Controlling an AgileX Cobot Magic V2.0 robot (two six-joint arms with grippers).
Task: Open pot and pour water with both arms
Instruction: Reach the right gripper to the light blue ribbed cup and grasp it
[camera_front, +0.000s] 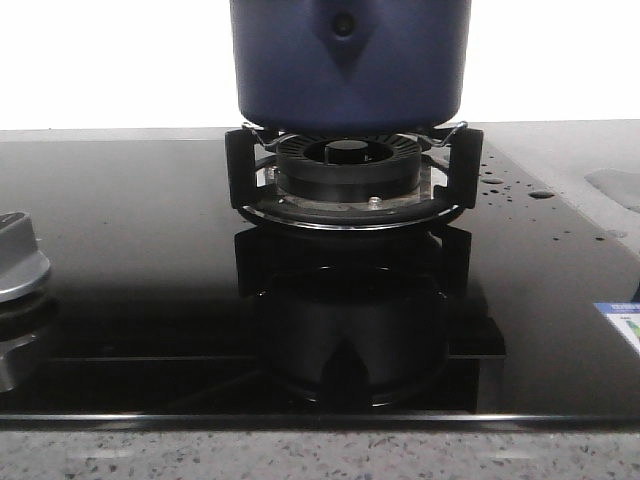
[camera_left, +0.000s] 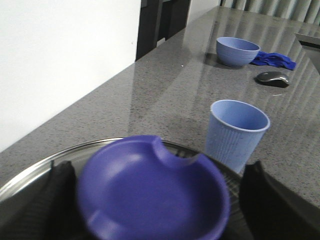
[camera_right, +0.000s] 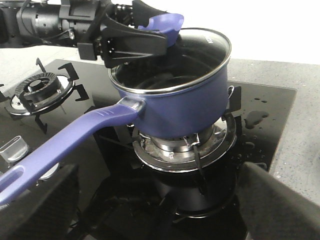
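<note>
The navy-blue pot (camera_front: 350, 70) stands on the gas burner (camera_front: 348, 175); only its lower wall shows in the front view. In the right wrist view the pot (camera_right: 180, 100) has a long purple handle (camera_right: 75, 135) that points toward my right gripper. My left gripper (camera_left: 155, 200) has its fingers (camera_left: 60, 200) on either side of the purple lid knob (camera_left: 150, 190), above the glass lid (camera_left: 35, 172). I cannot tell whether the lid rests on the pot. My right gripper (camera_right: 160, 210) is open and empty, raised in front of the burner, with the handle beside its finger (camera_right: 45, 205). Neither gripper shows in the front view.
A light blue cup (camera_left: 235, 132), a blue bowl (camera_left: 236, 51), a blue cloth (camera_left: 274, 60) and a mouse (camera_left: 272, 78) stand on the grey counter. A second burner (camera_right: 40, 90) is beside the pot. A stove knob (camera_front: 15, 260) and water drops (camera_right: 255, 117) are on the black glass hob.
</note>
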